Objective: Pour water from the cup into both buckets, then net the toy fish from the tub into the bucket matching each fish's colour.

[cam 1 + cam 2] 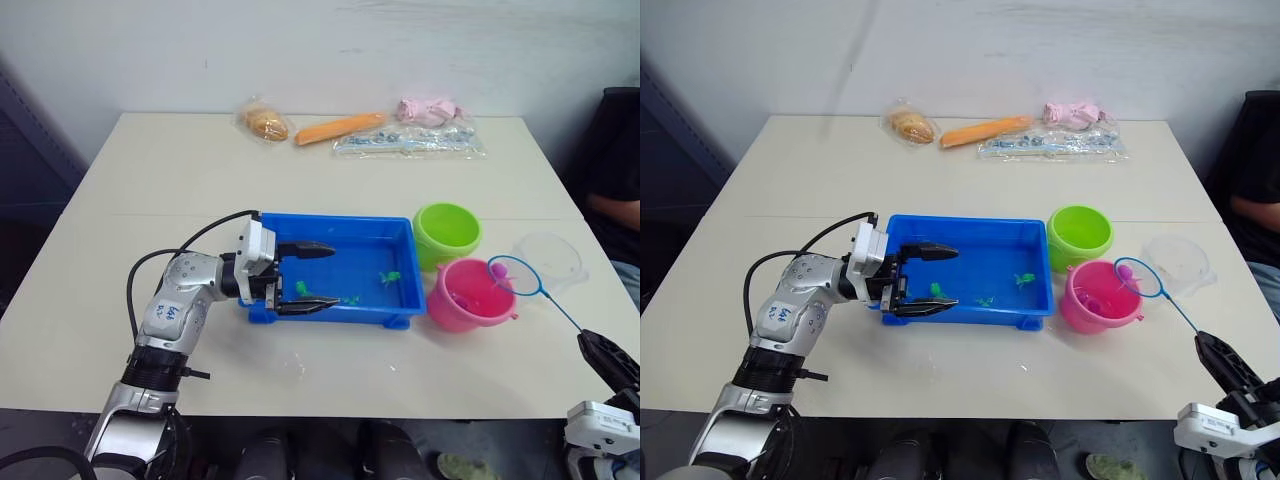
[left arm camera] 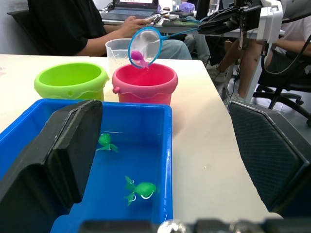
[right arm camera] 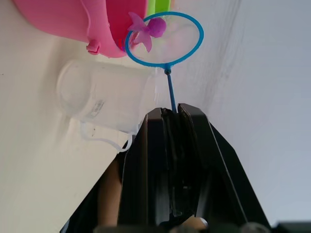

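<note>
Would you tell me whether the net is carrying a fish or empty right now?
Carrying one: a pink fish lies in the net, held above the pink bucket by the right gripper.
</note>
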